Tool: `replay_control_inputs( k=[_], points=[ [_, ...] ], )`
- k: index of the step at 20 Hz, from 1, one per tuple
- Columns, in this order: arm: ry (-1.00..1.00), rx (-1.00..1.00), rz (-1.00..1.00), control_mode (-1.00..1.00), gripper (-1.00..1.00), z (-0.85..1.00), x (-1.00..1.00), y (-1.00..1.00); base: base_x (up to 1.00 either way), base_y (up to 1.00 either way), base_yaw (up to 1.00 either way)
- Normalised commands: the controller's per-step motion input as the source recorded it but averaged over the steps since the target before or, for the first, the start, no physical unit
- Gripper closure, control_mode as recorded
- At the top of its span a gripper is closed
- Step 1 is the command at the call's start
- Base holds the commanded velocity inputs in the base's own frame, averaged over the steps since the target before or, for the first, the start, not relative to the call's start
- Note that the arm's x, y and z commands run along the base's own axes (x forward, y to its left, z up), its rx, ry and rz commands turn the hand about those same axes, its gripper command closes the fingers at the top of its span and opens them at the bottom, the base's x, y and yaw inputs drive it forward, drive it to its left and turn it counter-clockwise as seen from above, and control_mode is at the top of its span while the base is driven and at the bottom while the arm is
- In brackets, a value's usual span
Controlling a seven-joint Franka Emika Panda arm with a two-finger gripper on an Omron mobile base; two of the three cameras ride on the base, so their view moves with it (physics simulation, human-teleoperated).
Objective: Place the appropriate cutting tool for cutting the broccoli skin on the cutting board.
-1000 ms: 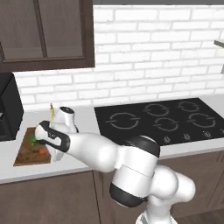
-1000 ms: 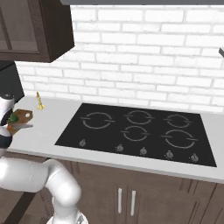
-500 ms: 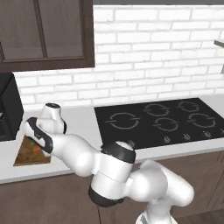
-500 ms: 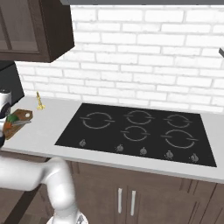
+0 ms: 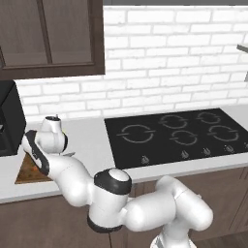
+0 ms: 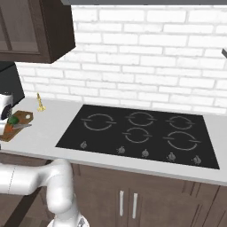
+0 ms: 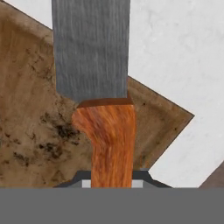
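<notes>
Hand view: the knife (image 7: 101, 87) runs up the centre of the frame. Its orange wooden handle rises from between the two dark fingertips at the bottom edge, and its grey blade extends to the top edge. The gripper (image 7: 112, 183) is closed on the handle. Behind the knife lies the cutting board (image 7: 30, 127), dark brown and mottled, with one square corner showing at the right. The white counter (image 7: 183, 65) shows beyond that corner. Whether the knife touches the board or hangs above it cannot be told.

Left base view: the arm reaches to the left end of the counter (image 5: 92, 140). The cutting board (image 5: 30, 170) lies near the front edge of the counter, just right of a black appliance (image 5: 9, 123). The wrist covers most of the board. The cooktop (image 5: 174, 135) lies on the counter, well apart to the right.

Right base view: the cutting board (image 6: 20, 120) lies at the left end of the counter (image 6: 57, 119). The broccoli (image 6: 14, 119) rests on the board, with the grey blade of the knife (image 6: 21, 127) just beside it over the board. A small yellow object (image 6: 40, 103) stands near the back wall, near the board. The cooktop (image 6: 142, 133) occupies the middle of the counter.
</notes>
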Motion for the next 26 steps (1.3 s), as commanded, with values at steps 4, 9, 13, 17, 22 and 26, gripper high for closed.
replay_control_inputs(
  k=[4,9,13,17,22,26],
  points=[
    [0.0,0.0,0.0,-1.0,1.0,-0.55,-0.03,0.0,0.0,0.0,0.0],
    [-0.02,0.0,0.0,-1.0,1.0,-0.32,-0.04,0.04,0.0,0.0,0.0],
    [-0.01,0.0,0.0,-1.0,1.0,-0.07,0.0,0.25,0.0,0.0,0.0],
    [0.0,0.0,0.0,-1.0,1.0,-0.25,0.0,0.31,0.0,0.0,0.0],
    [0.0,0.0,0.0,-1.0,-1.0,-0.35,0.0,0.13,0.0,0.0,0.0],
    [0.0,0.0,0.0,-1.0,-1.0,-0.03,-0.1,0.0,0.0,0.0,0.0]
  ],
)
